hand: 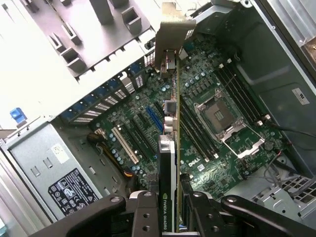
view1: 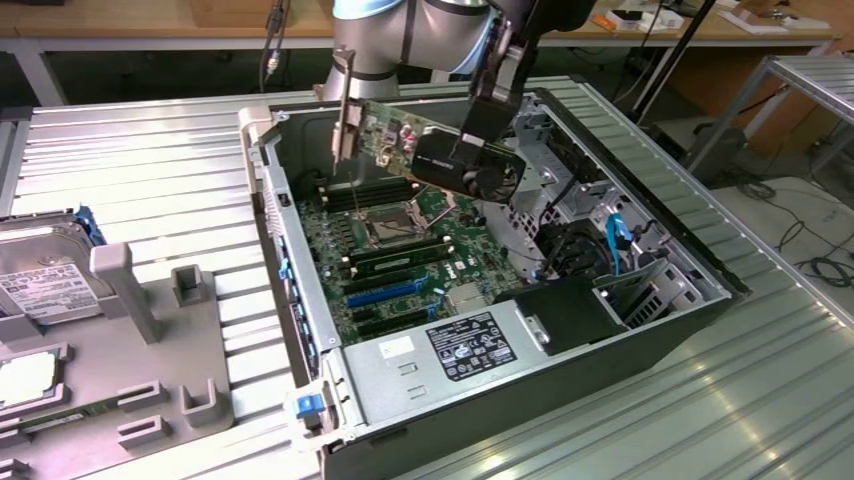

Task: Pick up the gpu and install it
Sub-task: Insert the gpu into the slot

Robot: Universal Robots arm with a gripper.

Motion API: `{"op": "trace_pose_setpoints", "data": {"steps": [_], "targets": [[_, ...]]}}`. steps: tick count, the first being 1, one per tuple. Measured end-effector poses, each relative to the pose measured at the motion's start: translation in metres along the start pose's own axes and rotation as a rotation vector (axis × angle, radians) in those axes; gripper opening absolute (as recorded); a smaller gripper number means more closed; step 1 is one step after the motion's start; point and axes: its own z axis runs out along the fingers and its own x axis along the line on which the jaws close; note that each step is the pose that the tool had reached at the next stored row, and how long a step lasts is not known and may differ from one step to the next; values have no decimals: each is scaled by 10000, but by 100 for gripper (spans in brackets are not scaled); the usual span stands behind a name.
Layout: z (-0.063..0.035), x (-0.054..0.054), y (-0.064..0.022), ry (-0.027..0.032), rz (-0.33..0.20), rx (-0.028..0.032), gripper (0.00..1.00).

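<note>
Black fingers (hand: 144, 212) are closed partway onto the gpu (view1: 400, 135), one pressed against each face of the card, so it hangs from them in the upper centre of the exterior view, tilted, above the far end of the open computer case (view1: 284, 250). At the far left edge of that frame, a silver hard drive (view1: 40, 285) with a white label lies in a grey holder (view1: 127, 290) with upright posts, on the ribbed metal desk (view1: 160, 170). Right of these is the case, lying on its side with the motherboard (view1: 461, 250) exposed. The card's silver bracket (view1: 343, 120) points down on its left end, near the case's rear wall, and its black cooler (view1: 461, 165) is at its right end. Under the card sit the processor socket (view1: 396, 228) and, lower in the frame, the blue expansion slots (view1: 387, 293), well apart from the card. Lower centre, a power supply (view1: 447, 360) with a dark label fills the near end of the case. Further right, a blue cable (view1: 615, 235) runs by the drive bays. From the wrist view the card is seen edge-on over the board, next to the socket.
</note>
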Motion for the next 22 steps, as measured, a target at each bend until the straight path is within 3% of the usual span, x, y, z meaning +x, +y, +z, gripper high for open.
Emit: {"op": "trace_pose_setpoints", "data": {"steps": [11, 19, 22], "targets": [[0, 0, 0, 91, -1073, -22, 27], [0, 0, 0, 96, -1137, -23, 27], [0, 0, 0, 124, -1462, -30, 27]]}}
